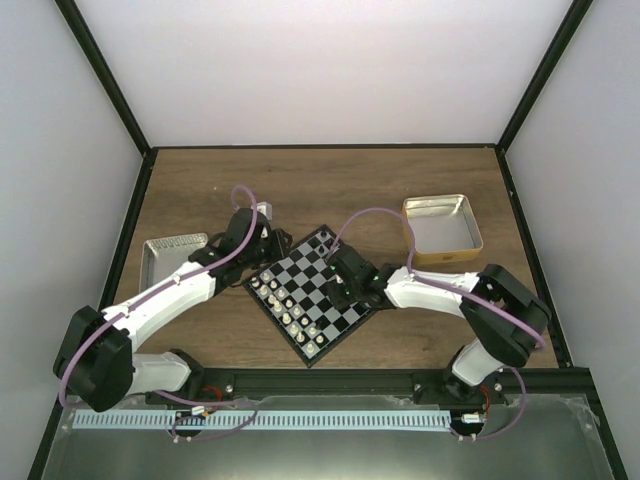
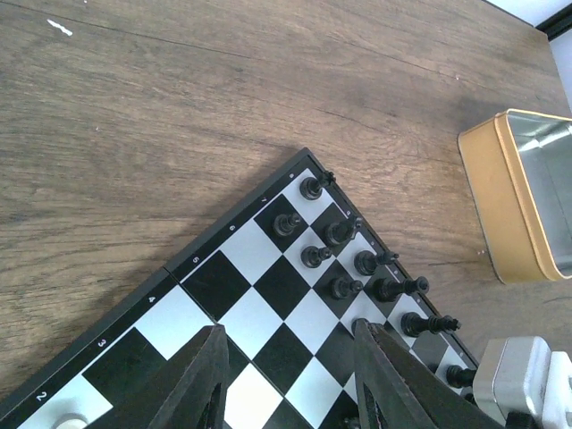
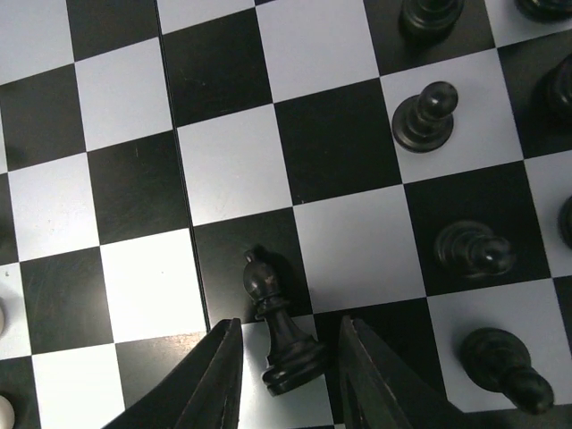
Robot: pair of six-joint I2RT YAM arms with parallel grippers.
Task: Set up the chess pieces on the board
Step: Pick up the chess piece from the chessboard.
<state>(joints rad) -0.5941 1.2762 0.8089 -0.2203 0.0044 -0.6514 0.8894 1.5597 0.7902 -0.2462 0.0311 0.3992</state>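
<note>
Right gripper (image 3: 288, 326) straddles a black bishop (image 3: 268, 295) on the board (image 3: 232, 170), jaws ajar, not gripping. An off-centre squeeze could topple it; left gripper (image 2: 290, 331) hovers spread, empty

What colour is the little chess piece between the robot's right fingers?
Black. The piece, flanked by the right gripper, shows best in the right wrist view.

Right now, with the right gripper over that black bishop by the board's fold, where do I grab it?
Grip the black bishop low, on the stem just above its wide round base, coming down from above with one finger on each side. Its slim head points away from the right gripper and would probably slip; the base sits between the open fingers, clear of the pawns to the right.
</note>
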